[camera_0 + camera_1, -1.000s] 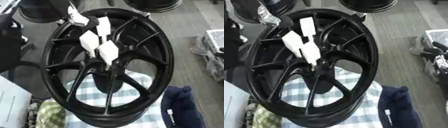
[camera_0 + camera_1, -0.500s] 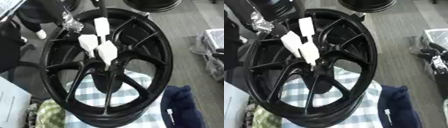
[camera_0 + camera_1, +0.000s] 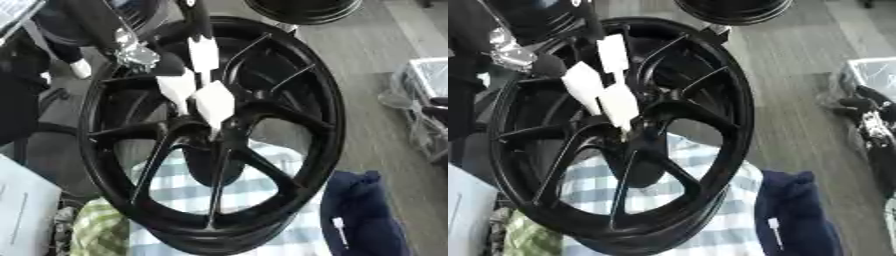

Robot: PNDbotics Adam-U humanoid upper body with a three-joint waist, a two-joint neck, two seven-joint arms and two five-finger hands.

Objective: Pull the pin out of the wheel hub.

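A large black spoked wheel (image 3: 315, 125) lies tilted on a blue-and-white checked cloth (image 3: 262, 185). My left hand (image 3: 199, 90) reaches down from the top left, its black fingertips (image 3: 215, 102) spread at the white blocks over the hub (image 3: 210, 145) at the wheel's centre. The blocks are the heads of pins (image 3: 626, 131) that stand in the hub. A silver joint of the arm (image 3: 133, 50) shows above the wheel's upper left rim. My right hand shows at the right edge of the right eye's view.
A dark blue cloth (image 3: 363, 210) lies at the lower right beside the rim. Another dark wheel (image 3: 302, 7) stands at the top. Plastic-wrapped things (image 3: 424, 105) sit at the right, and a white sheet (image 3: 22, 210) and a green checked cloth (image 3: 96, 232) at the lower left.
My left hand has moved its spread fingertips up to the white blocks. The arm's silver joint is still in view at the upper left, and the whole picture has shifted slightly.
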